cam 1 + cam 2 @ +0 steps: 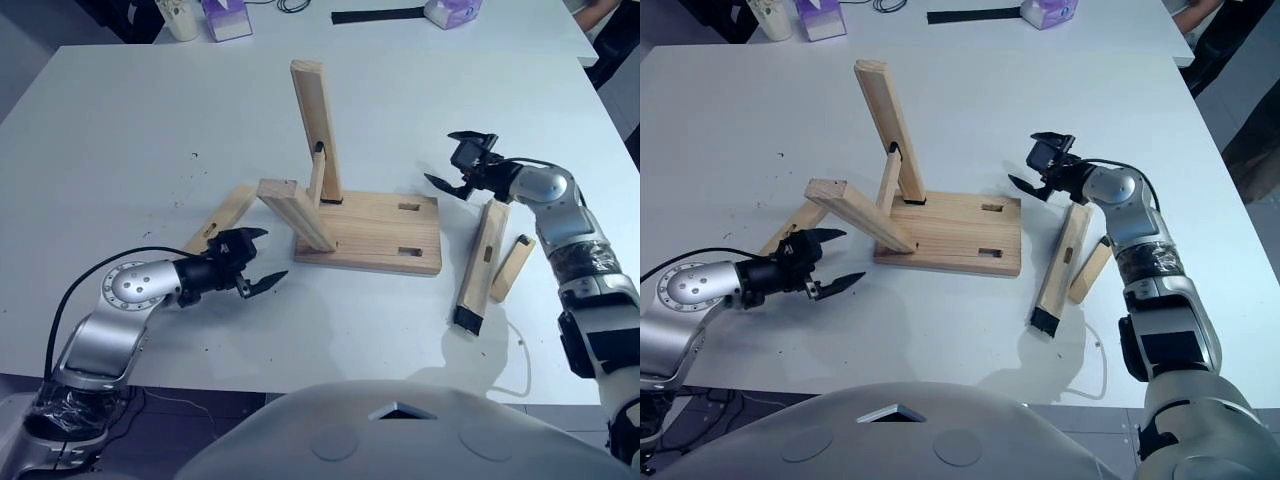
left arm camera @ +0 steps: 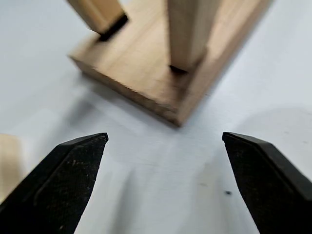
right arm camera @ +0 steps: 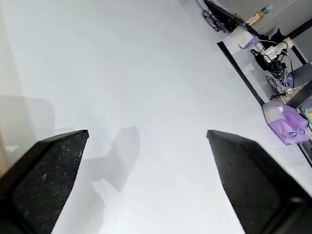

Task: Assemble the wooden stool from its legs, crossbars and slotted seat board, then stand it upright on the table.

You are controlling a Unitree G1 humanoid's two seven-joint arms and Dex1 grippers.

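Seat board (image 1: 385,235) lies flat on the worktop (image 1: 120,130), two legs slotted at its left end. Right pincer (image 1: 445,160), spread wide, hovers over bare table just past the loose leg's far end; I'd grip mid-length and enter the empty slot (image 1: 408,207) squarely. Left pincer (image 1: 272,254) gapes wide near the board's corner.

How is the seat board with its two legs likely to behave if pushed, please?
The seat board lies flat, so it would probably slide rather than tip. The tall leg stands nearly upright and may wobble. The slanted leg leans out over the edge and looks likeliest to drop out.
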